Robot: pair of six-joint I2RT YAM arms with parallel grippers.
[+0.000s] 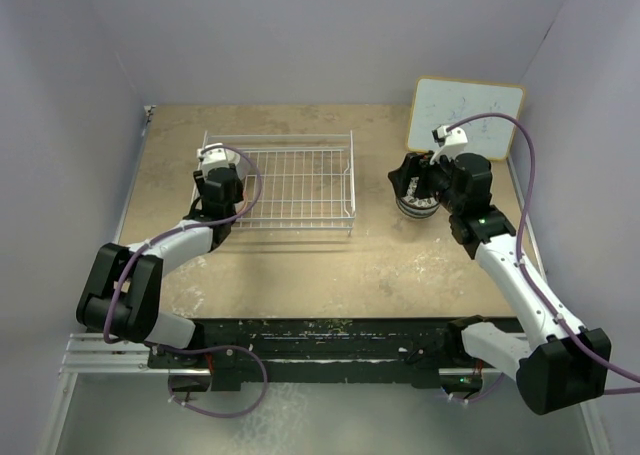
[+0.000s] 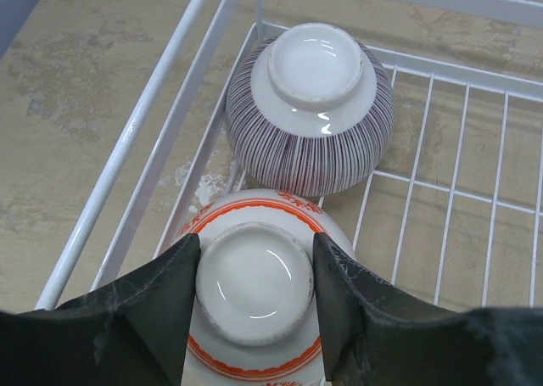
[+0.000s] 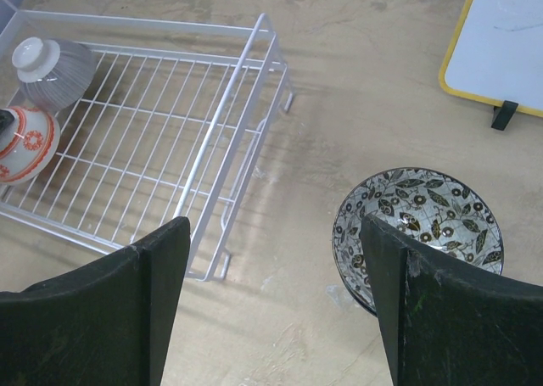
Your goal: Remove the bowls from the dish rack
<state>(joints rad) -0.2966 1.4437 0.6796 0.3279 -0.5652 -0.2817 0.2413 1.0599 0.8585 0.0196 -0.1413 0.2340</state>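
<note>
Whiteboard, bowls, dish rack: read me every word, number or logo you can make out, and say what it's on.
Readable text: none.
Whiteboard: faint pen marks only, too faint to read.
Striped bowl, orange-banded bowl, leaf-patterned bowl: decoration only, no lettering visible.
Dish rack: plain white wire, no label visible.

A shallow white wire-grid dish rack (image 1: 300, 180) holds a dark-striped ceramic bowl (image 2: 310, 119) and an orange-banded white ceramic bowl (image 2: 253, 286), both upside down at its left end; a grey leaf-patterned ceramic bowl (image 3: 416, 233) sits upright to its right.
</note>
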